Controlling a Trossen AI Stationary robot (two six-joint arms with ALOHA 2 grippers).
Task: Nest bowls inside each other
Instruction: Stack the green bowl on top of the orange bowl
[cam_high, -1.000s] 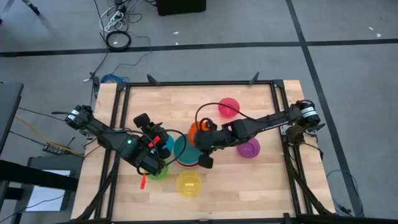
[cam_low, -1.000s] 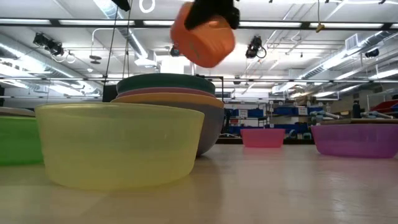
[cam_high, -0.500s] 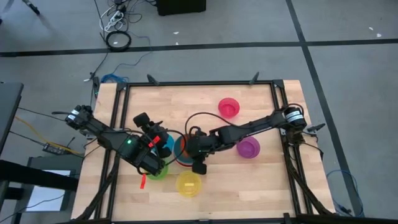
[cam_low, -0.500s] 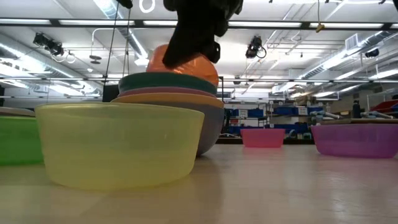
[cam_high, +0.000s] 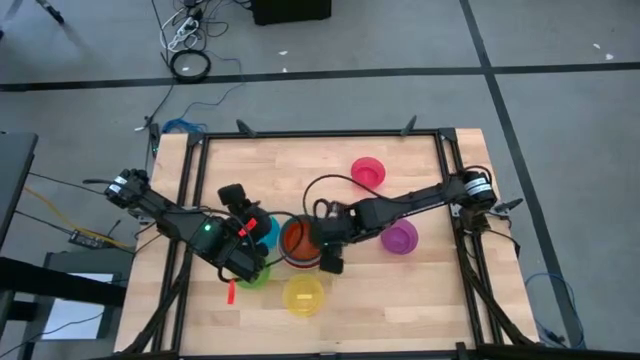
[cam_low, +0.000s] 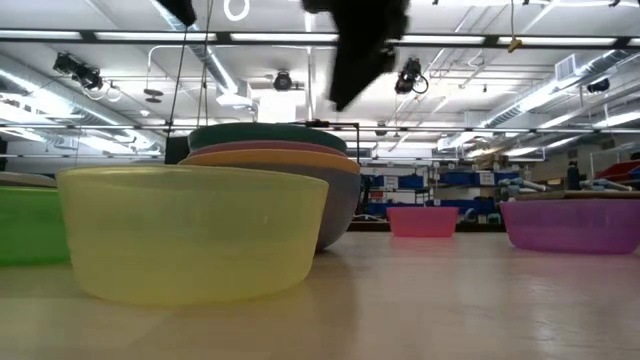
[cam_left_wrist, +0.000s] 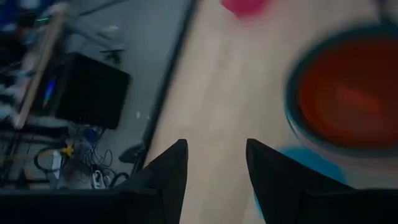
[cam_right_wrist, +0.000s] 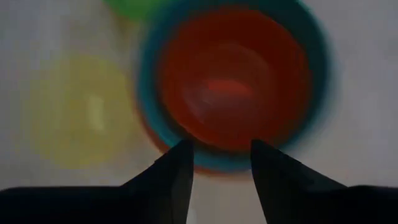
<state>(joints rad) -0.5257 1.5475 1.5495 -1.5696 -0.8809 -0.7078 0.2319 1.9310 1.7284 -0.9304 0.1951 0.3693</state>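
table (cam_high: 420, 290) wooden | nested stack (cam_low: 275, 160) mid-table, teal bowl (cam_right_wrist: 314, 56) outermost visible, red-orange bowl (cam_high: 298, 238) inside | yellow bowl (cam_high: 304, 295) near, green bowl (cam_high: 254, 277) beside | right gripper (cam_high: 325, 252) above stack, fingers (cam_right_wrist: 180, 177) apart, empty | left gripper (cam_high: 245, 205) beside stack, fingers (cam_left_wrist: 168, 171) apart

Two dark jointed arms: left arm (cam_high: 190, 228) carries a green light and red tag; right arm (cam_high: 420, 200) trails a black cable loop.

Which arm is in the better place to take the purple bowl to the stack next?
Probably the right. The right gripper hangs open beside the stack, empty, the red-orange bowl already nested, and the purple bowl lies under its arm. The left gripper waits across the stack, by the blue bowl.
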